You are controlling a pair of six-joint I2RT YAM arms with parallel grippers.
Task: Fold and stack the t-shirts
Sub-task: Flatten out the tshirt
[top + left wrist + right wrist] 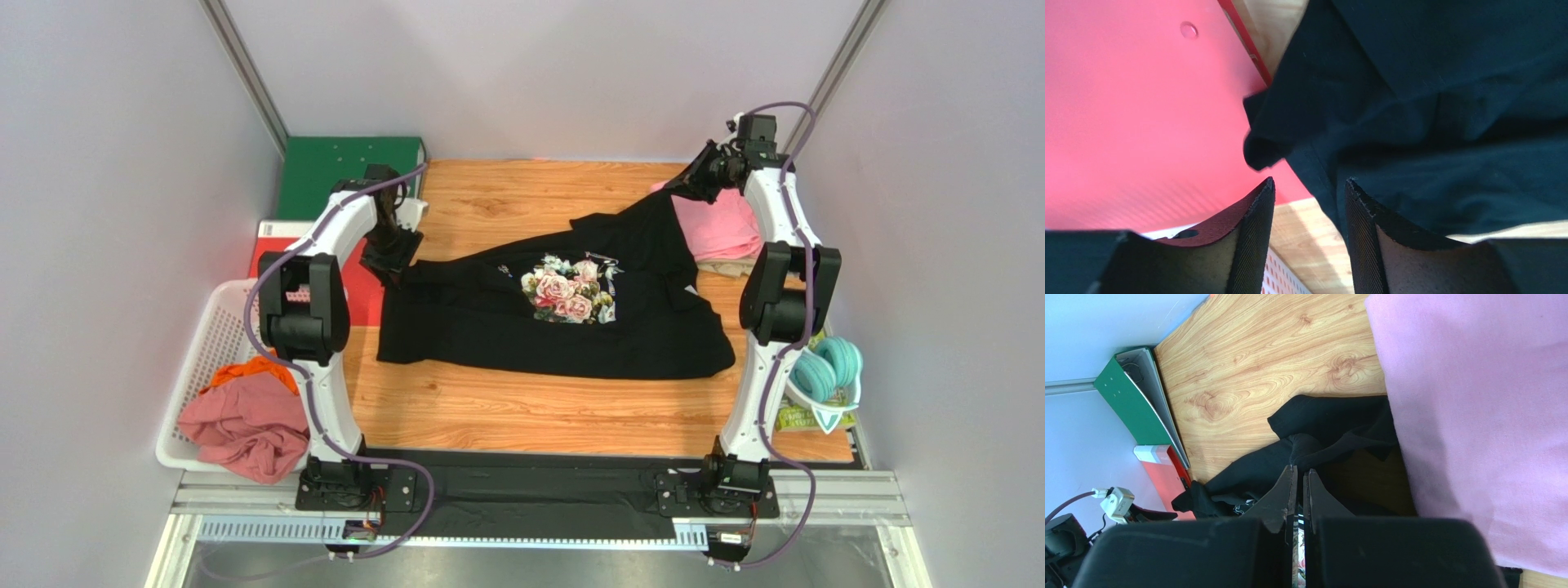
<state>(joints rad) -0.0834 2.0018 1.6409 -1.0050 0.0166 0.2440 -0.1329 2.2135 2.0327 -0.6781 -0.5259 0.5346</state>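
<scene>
The large black t-shirt (491, 321) with the pink-rose print lies spread across the wooden table. My right gripper (678, 186) is shut on its far right corner and holds it lifted beside the folded pink shirt (721, 224). In the right wrist view the gripper (1300, 471) pinches the black cloth (1327, 425), with the pink shirt (1475, 416) to the right. My left gripper (395, 263) is open just above the shirt's far left corner. In the left wrist view the gripper (1309, 187) is open, and the black cloth (1444, 92) lies partly on the red binder (1137, 122).
A white basket (221, 319) at the left holds an orange shirt (252, 368) and a dusty-rose shirt (252, 429). A green binder (350, 172) and the red binder (267, 260) lie at the far left. A beige shirt (732, 267) lies under the pink one. A teal bundle (828, 368) sits at the right.
</scene>
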